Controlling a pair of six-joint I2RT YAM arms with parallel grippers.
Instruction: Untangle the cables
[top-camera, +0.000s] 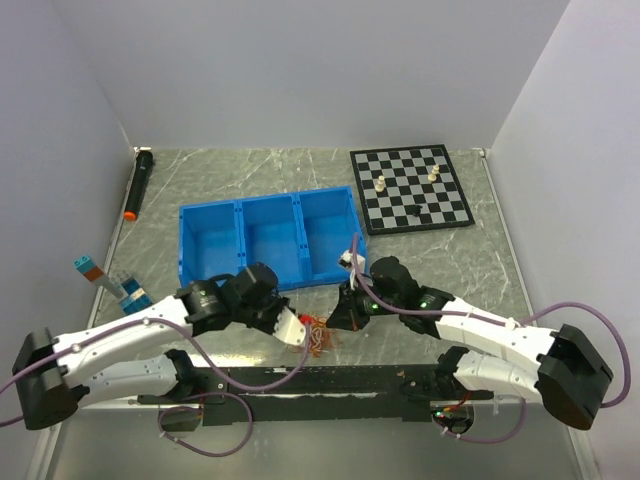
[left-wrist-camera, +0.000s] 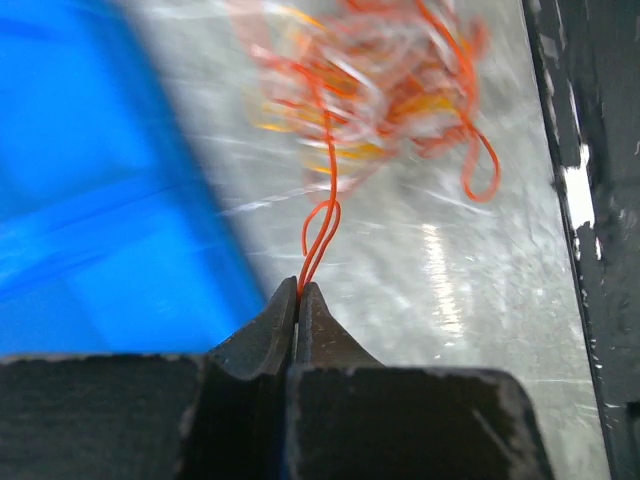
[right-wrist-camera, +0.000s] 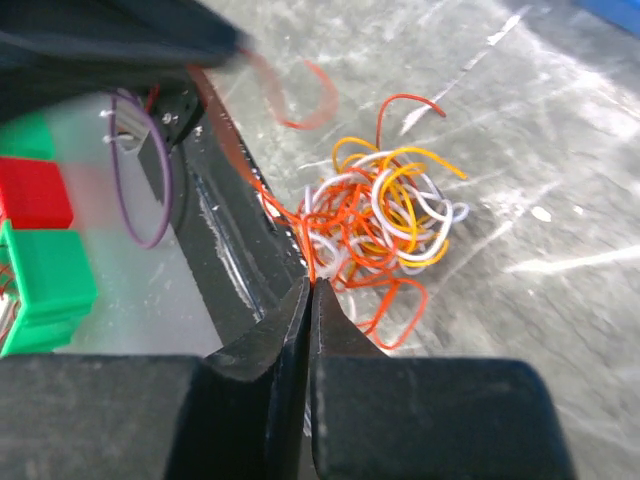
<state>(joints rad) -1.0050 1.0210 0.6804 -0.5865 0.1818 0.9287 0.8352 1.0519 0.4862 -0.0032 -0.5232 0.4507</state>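
On the grey table (top-camera: 480, 270), just near of the blue bin (top-camera: 215, 240), the cables (top-camera: 318, 337) sit in a loose red, orange and white knot. The left gripper (left-wrist-camera: 299, 290) pinches an orange loop; the right gripper (right-wrist-camera: 310, 283) is clamped on another orange strand.

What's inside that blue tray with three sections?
Only bare blue floor shows in the blue tray's three compartments; the left arm covers part of its near wall.
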